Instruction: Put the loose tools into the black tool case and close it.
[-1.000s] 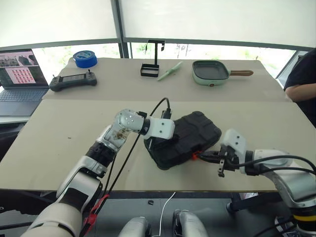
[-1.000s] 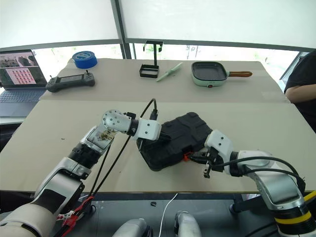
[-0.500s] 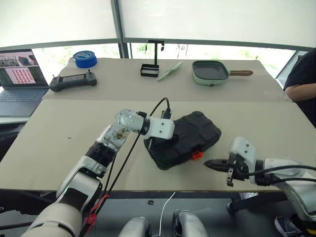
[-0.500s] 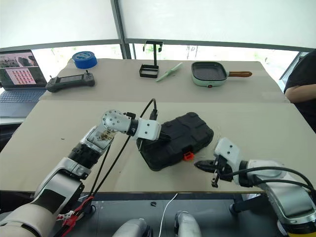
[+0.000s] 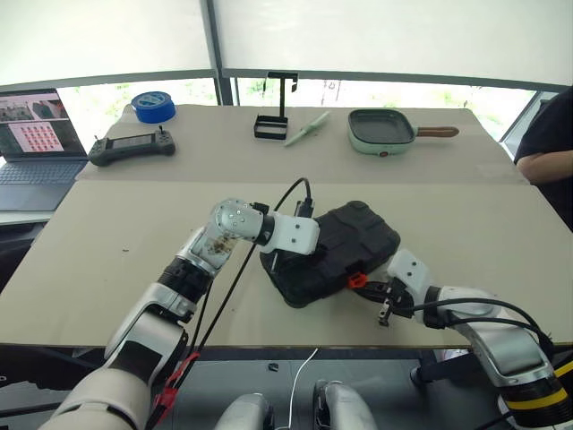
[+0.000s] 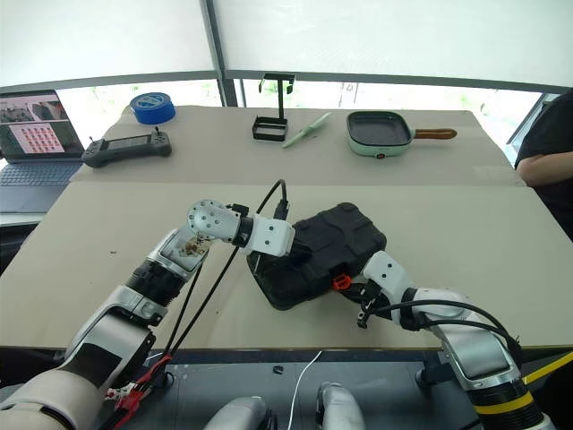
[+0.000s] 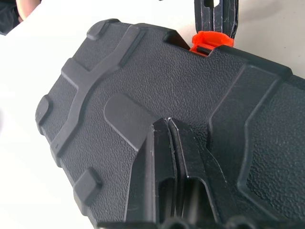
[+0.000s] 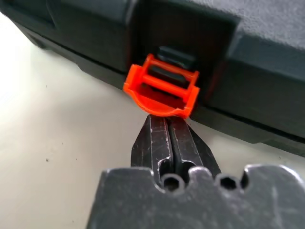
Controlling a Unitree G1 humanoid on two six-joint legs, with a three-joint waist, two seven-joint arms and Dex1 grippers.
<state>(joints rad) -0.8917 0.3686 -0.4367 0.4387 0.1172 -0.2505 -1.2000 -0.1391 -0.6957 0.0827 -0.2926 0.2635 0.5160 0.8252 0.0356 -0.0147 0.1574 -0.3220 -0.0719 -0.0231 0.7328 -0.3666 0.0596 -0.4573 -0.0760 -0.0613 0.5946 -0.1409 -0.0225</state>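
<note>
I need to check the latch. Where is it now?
The orange latch sits on the near right edge of the closed black tool case, just before the right gripper.

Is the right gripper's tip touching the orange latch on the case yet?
Touching. In the right wrist view the shut right gripper meets the lower edge of the orange latch with no gap visible between them.

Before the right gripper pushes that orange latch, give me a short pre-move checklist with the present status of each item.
1. Black tool case lid down on its base: ok.
2. Left gripper shut, tips resting on the lid: ok.
3. Right gripper shut, tips right at the orange latch: ok.
4. Latch snapped flat against the case: not ok; it sticks outward.
5. All loose tools inside: cannot tell, the case is closed.
6. Table around the case free of loose tools: ok.
</note>
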